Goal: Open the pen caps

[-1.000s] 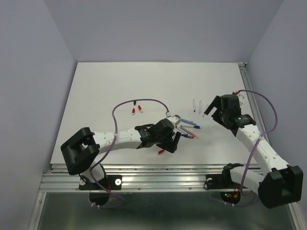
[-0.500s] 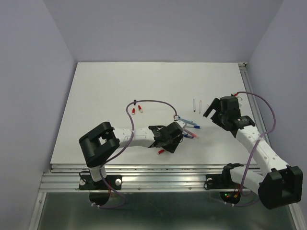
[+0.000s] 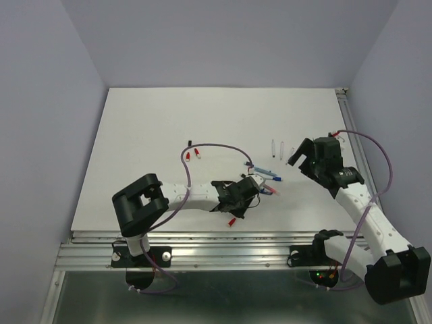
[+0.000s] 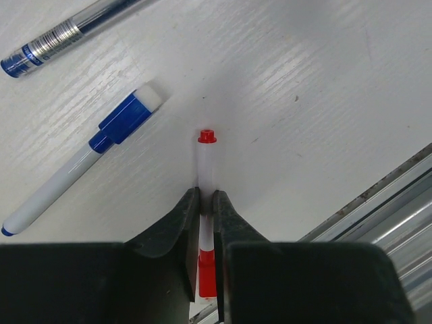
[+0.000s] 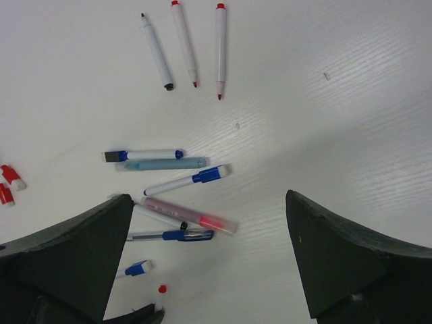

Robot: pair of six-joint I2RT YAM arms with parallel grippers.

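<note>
Left wrist close-up: left gripper (image 4: 206,202) pressed tight on the red pen (image 4: 206,165), mid white barrel. Hold firm; bring the wide-spread right gripper (image 5: 209,223) in; pull the red cap (image 4: 207,277) straight along the barrel. Stubby, bright red, tucked back between the fingers (image 4: 181,226); pen flat on the table (image 4: 324,81) near the front rail (image 4: 395,196).

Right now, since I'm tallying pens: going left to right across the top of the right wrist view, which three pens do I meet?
black-ended pen → first red-ended pen → second red-ended pen
</note>
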